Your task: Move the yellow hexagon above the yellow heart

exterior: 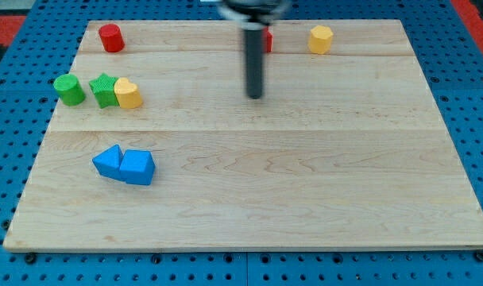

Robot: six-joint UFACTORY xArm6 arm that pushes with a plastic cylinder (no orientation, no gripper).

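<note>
The yellow hexagon (321, 39) sits near the view's top edge, right of centre. The yellow heart (129, 93) lies at the view's left, touching a green star (104, 90). My tip (255, 96) stands on the board near the top centre, well left of and below the hexagon and far right of the heart. It touches no block.
A green cylinder (69, 89) sits left of the green star. A red cylinder (110, 37) is at the top left. A red block (266, 40) is partly hidden behind the rod. Two blue blocks (108, 161) (137, 168) touch at the lower left.
</note>
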